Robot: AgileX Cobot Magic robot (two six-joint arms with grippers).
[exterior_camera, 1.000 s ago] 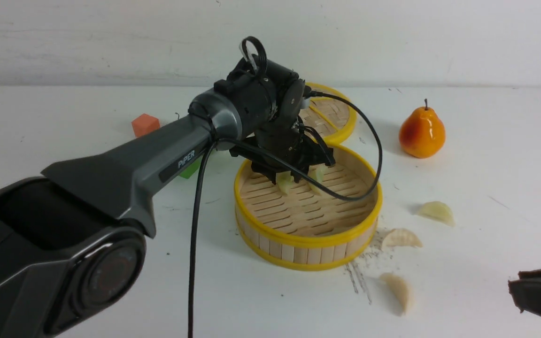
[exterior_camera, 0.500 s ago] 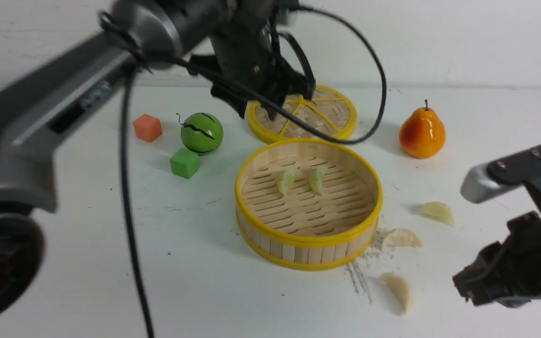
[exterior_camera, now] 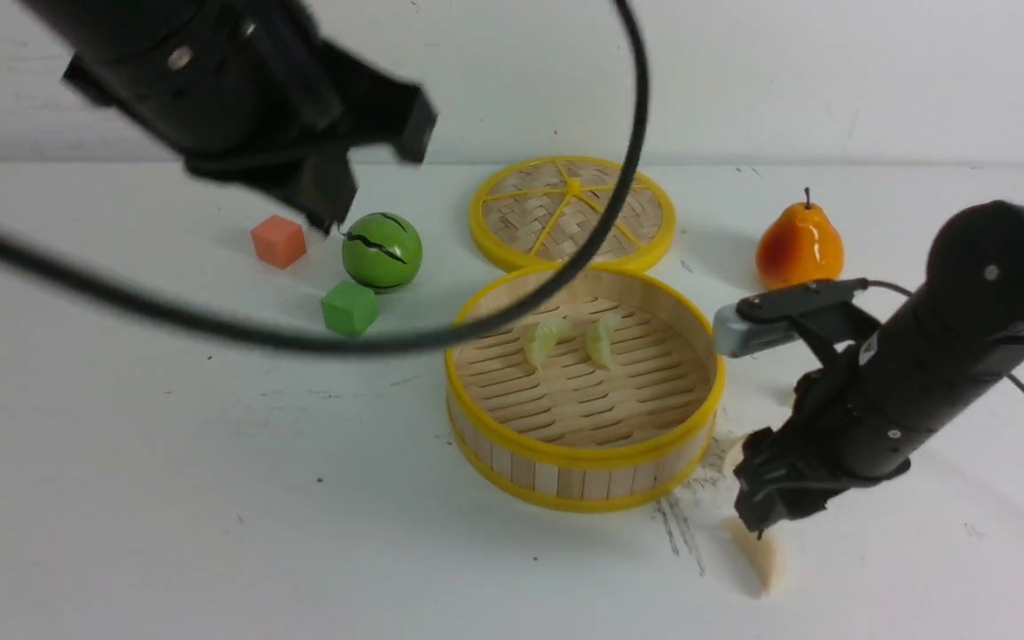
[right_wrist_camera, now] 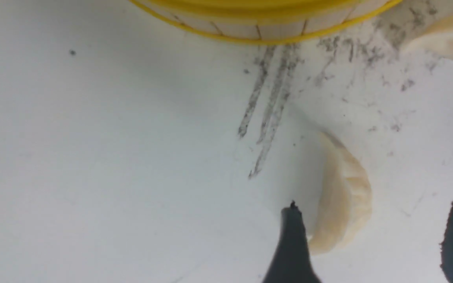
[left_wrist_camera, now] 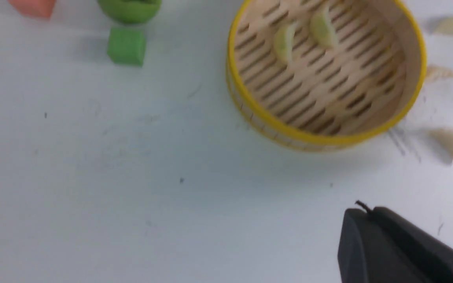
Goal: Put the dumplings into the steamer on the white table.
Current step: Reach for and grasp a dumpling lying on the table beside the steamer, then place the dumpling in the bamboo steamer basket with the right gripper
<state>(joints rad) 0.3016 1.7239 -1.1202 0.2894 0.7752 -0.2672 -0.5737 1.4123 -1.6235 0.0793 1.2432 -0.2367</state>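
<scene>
The steamer [exterior_camera: 583,458] stands on the bench [exterior_camera: 165,462] and holds two pale green dumplings [exterior_camera: 543,342], side by side on its slatted floor. The right fingers [right_wrist_camera: 291,251] are spread wide, one on each side of a cream dumpling [right_wrist_camera: 342,204] that lies on the bench close to the steamer's near right side, with two more dumplings [left_wrist_camera: 439,72] near it. The left fingers [exterior_camera: 327,197] are clenched on nothing, high above the bench.
</scene>
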